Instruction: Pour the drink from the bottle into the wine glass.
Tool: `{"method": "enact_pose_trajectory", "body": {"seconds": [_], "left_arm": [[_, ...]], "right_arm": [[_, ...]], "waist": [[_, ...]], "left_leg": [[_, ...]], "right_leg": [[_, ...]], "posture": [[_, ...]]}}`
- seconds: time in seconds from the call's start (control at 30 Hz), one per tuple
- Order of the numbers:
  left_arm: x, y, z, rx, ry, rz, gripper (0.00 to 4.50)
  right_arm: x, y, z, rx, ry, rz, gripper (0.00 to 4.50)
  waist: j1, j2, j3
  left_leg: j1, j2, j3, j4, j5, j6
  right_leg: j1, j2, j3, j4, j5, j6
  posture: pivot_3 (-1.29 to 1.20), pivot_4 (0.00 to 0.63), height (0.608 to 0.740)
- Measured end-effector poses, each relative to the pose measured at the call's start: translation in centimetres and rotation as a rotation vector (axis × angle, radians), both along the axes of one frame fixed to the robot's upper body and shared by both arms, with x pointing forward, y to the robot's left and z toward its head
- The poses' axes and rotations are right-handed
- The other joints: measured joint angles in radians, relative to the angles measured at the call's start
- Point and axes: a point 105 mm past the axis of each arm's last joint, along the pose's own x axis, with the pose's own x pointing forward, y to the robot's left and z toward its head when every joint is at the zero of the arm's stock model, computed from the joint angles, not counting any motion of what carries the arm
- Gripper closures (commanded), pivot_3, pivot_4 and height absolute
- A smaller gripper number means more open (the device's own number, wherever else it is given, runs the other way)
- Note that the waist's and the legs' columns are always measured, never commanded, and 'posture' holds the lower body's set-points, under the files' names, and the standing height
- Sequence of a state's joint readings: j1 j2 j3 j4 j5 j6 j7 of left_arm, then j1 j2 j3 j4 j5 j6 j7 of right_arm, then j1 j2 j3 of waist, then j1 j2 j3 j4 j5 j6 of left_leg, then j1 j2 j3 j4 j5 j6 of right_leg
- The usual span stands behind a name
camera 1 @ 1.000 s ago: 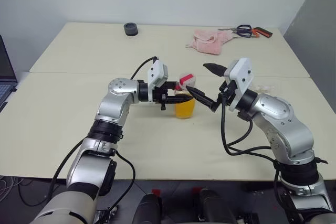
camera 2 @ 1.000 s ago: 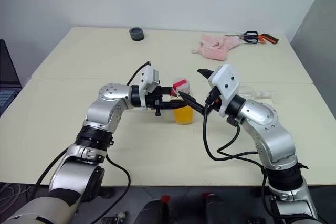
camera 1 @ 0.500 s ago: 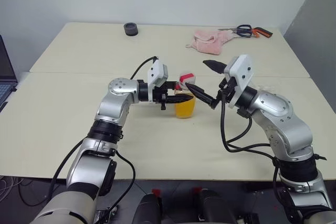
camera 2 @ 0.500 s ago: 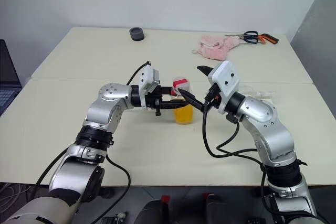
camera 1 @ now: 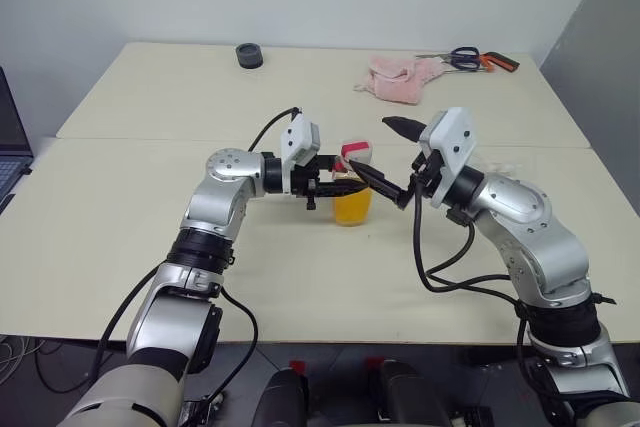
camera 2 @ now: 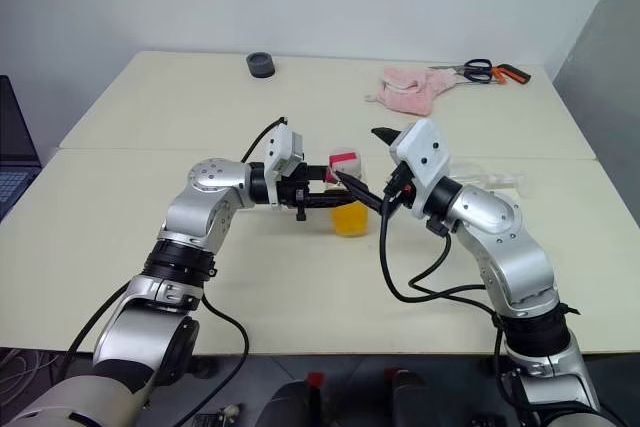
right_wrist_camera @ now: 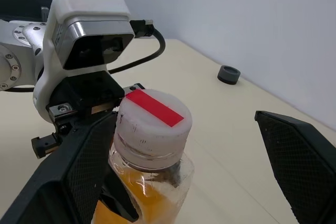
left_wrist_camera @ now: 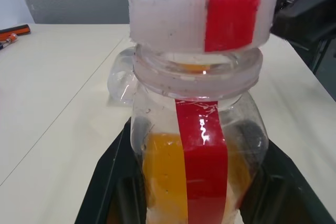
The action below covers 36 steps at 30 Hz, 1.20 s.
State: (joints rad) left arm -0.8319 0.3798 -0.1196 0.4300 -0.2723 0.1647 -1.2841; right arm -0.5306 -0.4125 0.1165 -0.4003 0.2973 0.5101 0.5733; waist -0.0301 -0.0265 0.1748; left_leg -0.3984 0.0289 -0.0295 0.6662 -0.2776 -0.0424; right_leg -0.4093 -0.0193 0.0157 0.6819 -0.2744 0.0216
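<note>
At table centre, the left claw (camera 1: 335,179) is clamped on the bottle (camera 1: 352,187); the right claw (camera 1: 388,154) gapes wide around its cap (right_wrist_camera: 152,121).

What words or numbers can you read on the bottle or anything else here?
None can be read.
The bottle has a plain red strip with no letters.
Its cap has a plain red patch with no letters.
The pink cloth and scissors show no readable text.

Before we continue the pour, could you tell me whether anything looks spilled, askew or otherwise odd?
Nothing is spilled. The bottle stands upright in the left gripper, its cap still on; a pink cloth lies crumpled at the table's far side.
</note>
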Motion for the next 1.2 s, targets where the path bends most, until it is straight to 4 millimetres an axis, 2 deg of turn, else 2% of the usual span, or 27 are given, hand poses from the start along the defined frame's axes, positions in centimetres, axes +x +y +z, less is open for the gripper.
{"method": "enact_pose_trajectory", "body": {"seconds": [0.57, 1.2], "left_arm": [[0.0, 0.0, 0.0, -0.001, -0.001, 0.004, 2.81], [-0.1, 0.2, 0.0, 0.009, 0.000, -0.011, 2.81]], "right_arm": [[-0.7, 0.5, -0.2, 0.015, 0.052, 0.061, 0.00], [-1.8, -0.3, 0.6, 0.046, 0.124, 0.122, 0.00]], "waist": [[0.000, 0.000, 0.000], [0.000, 0.000, 0.000]], "left_leg": [[0.000, 0.000, 0.000, 0.000, 0.000, 0.000], [0.000, 0.000, 0.000, 0.000, 0.000, 0.000]], "right_leg": [[0.000, 0.000, 0.000, 0.000, 0.000, 0.000], [0.000, 0.000, 0.000, 0.000, 0.000, 0.000]], "posture": [[0.00, 0.150, 0.740], [0.00, 0.150, 0.740]]}}
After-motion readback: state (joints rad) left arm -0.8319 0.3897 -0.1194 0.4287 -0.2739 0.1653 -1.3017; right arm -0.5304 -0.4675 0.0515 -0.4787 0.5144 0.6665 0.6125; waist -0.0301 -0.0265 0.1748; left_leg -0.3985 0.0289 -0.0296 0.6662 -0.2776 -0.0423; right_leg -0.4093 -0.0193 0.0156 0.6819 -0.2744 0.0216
